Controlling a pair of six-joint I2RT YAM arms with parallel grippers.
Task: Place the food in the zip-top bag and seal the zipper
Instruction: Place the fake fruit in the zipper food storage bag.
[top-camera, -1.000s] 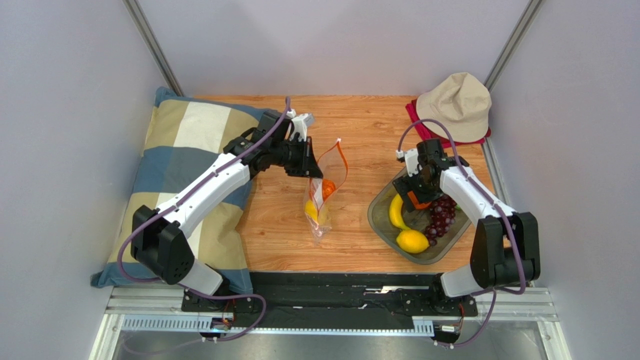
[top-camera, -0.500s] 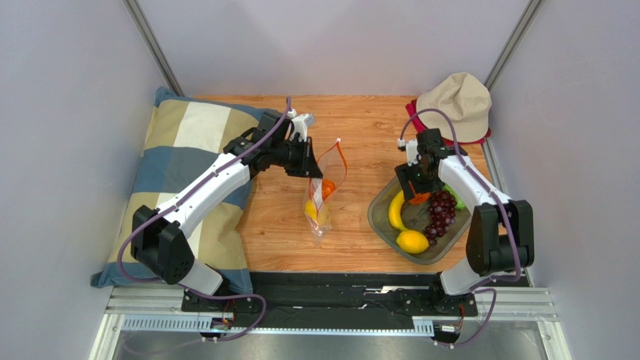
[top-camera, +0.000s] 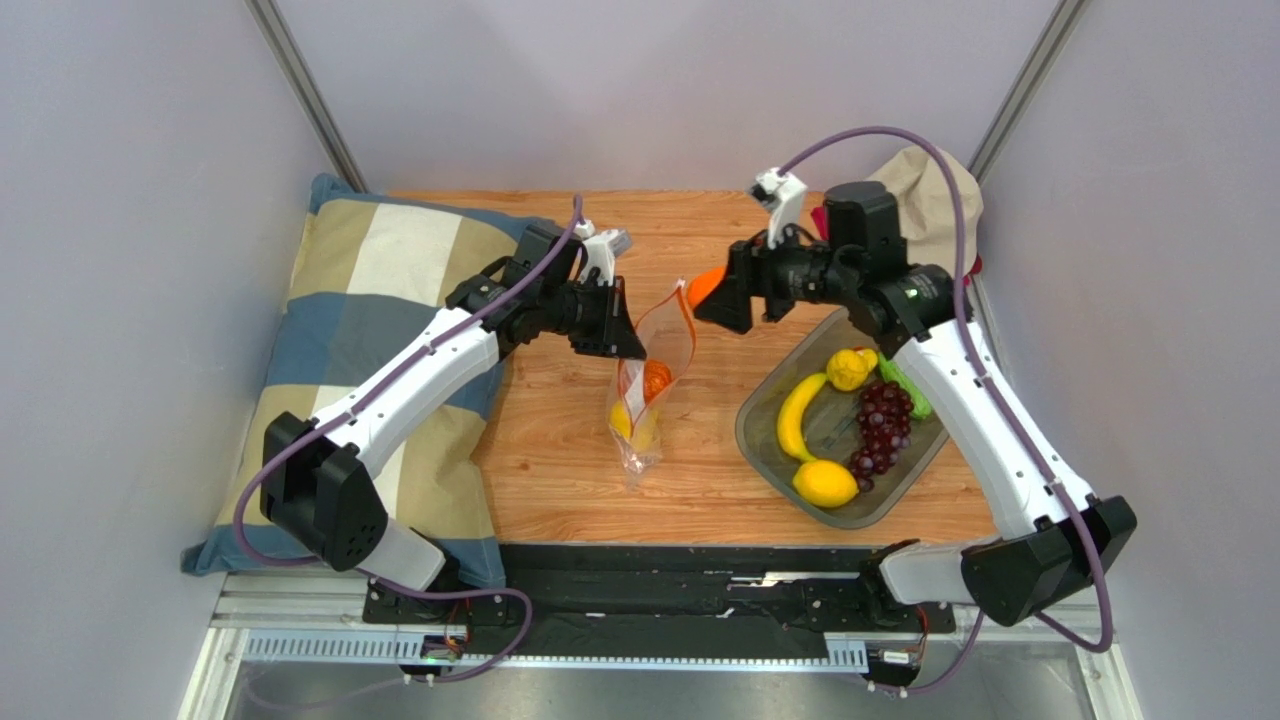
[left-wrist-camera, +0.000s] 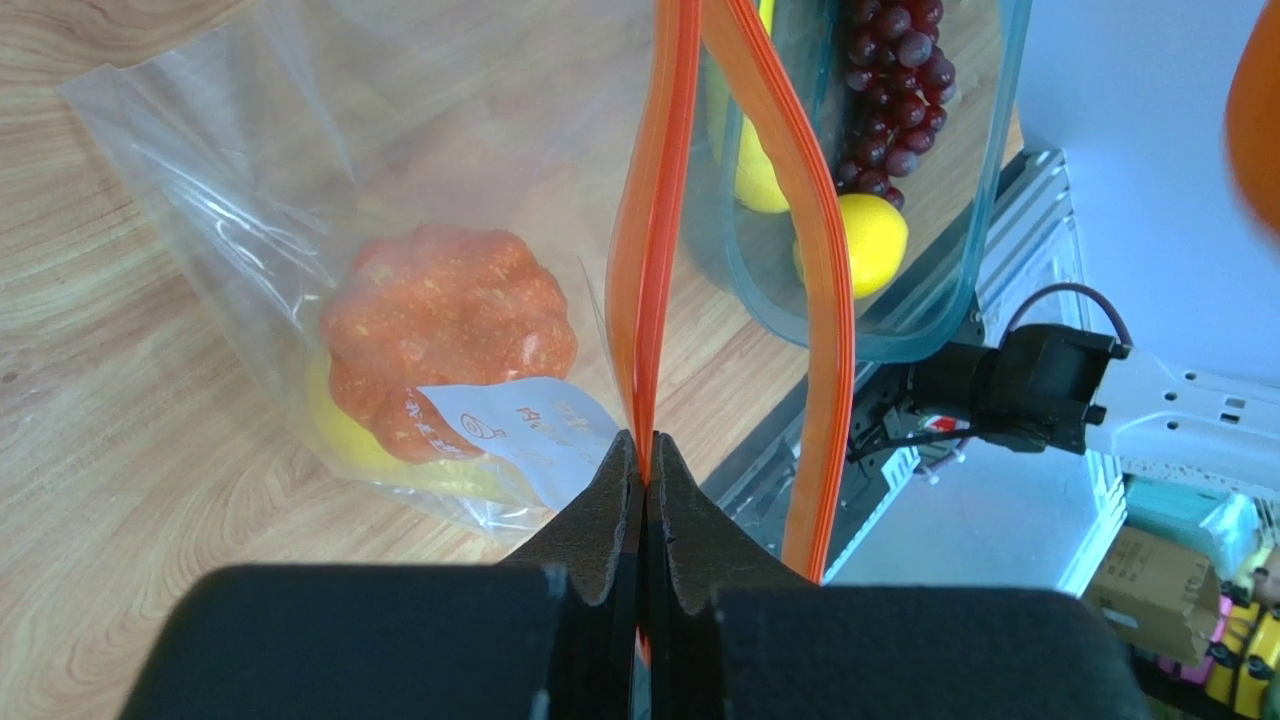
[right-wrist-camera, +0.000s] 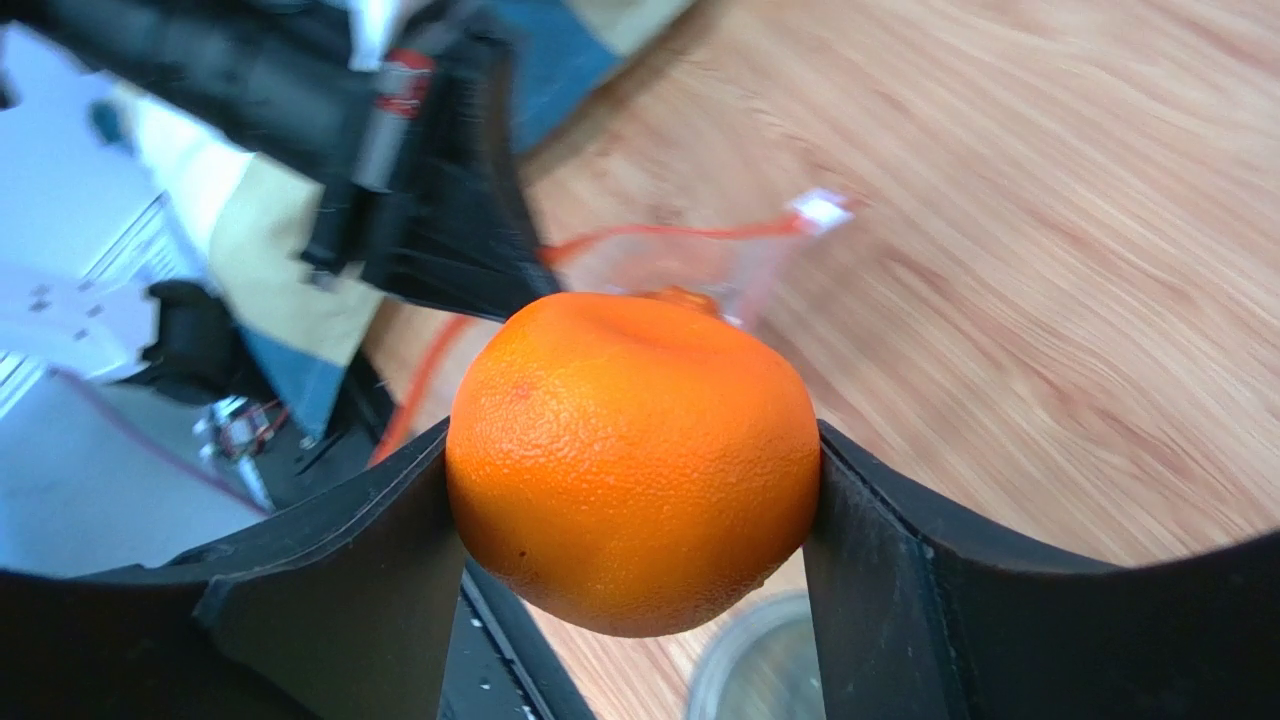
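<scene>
The clear zip-top bag (top-camera: 649, 393) hangs at table centre with its orange-red zipper (top-camera: 684, 323) gaping open; a small orange pumpkin (left-wrist-camera: 443, 338) and a yellow fruit (top-camera: 622, 420) lie inside. My left gripper (top-camera: 628, 333) is shut on one side of the zipper strip (left-wrist-camera: 657, 270) and holds the mouth up. My right gripper (top-camera: 709, 294) is shut on the orange (right-wrist-camera: 631, 458) and holds it in the air just right of the bag's mouth. The banana (top-camera: 792, 417), pear (top-camera: 851, 368), lemon (top-camera: 825, 483), grapes (top-camera: 879, 423) and a green piece (top-camera: 905, 384) lie in the grey tray (top-camera: 756, 438).
A checked pillow (top-camera: 368, 338) covers the table's left side under the left arm. A beige hat (top-camera: 932, 188) on a red cloth sits at the back right corner. Grey walls close in on both sides.
My right gripper has risen out of the tray with the orange and swung left and up toward the bag's mouth. The left gripper and the bag have stayed put.
</scene>
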